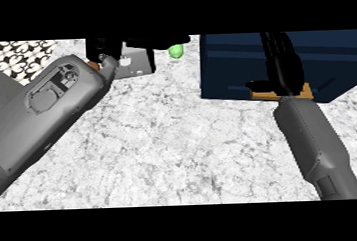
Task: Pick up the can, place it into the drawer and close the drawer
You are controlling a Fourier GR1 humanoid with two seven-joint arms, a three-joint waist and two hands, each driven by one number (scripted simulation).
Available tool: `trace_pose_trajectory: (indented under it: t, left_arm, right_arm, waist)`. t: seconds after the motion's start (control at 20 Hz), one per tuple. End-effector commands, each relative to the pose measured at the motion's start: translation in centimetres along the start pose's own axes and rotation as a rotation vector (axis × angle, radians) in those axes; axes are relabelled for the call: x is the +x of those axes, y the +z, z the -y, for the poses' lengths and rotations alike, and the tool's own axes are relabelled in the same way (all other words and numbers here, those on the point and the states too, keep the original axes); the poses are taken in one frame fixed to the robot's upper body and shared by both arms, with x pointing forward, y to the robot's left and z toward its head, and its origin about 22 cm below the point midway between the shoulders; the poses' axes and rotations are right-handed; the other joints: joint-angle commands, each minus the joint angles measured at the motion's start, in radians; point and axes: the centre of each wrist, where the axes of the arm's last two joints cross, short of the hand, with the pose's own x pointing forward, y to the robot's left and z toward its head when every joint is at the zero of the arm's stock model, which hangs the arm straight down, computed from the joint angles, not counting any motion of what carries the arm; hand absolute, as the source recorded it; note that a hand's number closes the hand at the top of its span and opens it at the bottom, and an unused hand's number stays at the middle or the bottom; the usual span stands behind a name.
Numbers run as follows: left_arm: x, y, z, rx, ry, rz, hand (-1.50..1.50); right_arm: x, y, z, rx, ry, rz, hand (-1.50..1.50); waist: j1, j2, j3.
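Fingers, right hand (pixel 273 84): dark, lying against the navy drawer (pixel 283 64) front at upper right; curl cannot be told.
Fingers, left hand (pixel 105 47): at the upper left edge, mostly cut off; spread cannot be told.
Surface: mottled grey-white stone counter (pixel 182 147) filling the centre and lower frame.
Surroundings: black-and-white patterned patch (pixel 20 53) in the upper left corner.
Grey plate-like object (pixel 137 61): beside the left hand.
Green object (pixel 177 51): small, at top centre, left of the drawer.
Can: not identifiable.
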Motion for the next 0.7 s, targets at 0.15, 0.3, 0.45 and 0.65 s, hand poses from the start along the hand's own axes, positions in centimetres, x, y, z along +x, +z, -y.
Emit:
trace_pose_trajectory:
  t: [0.15, 0.3, 0.45, 0.65]
  left_arm:
    - [-1.4, 0.9, -2.5, 0.001, 0.008, -0.007, -1.5]
    - [-2.8, 2.5, -1.8, -0.011, -0.004, 0.008, -1.5]
    - [-3.2, 3.1, -2.4, -0.009, -0.01, -0.007, -1.5]
    - [-2.0, 3.1, -3.1, -0.024, -0.008, 0.003, -1.5]
  right_arm:
    - [2.8, -3.3, -0.5, 0.017, -0.004, -0.007, -1.5]
    - [2.9, -4.4, 0.1, -0.021, -0.021, -0.007, -1.5]
    - [3.2, -5.3, 0.5, -0.023, -0.005, -0.03, -1.5]
    - [3.0, -5.8, 0.8, -0.042, -0.012, -0.04, -1.5]
  waist:
    - [0.004, 0.021, 0.011]
    - [0.018, 0.025, 0.012]
    - [0.022, 0.025, 0.012]
    - [0.026, 0.029, 0.013]
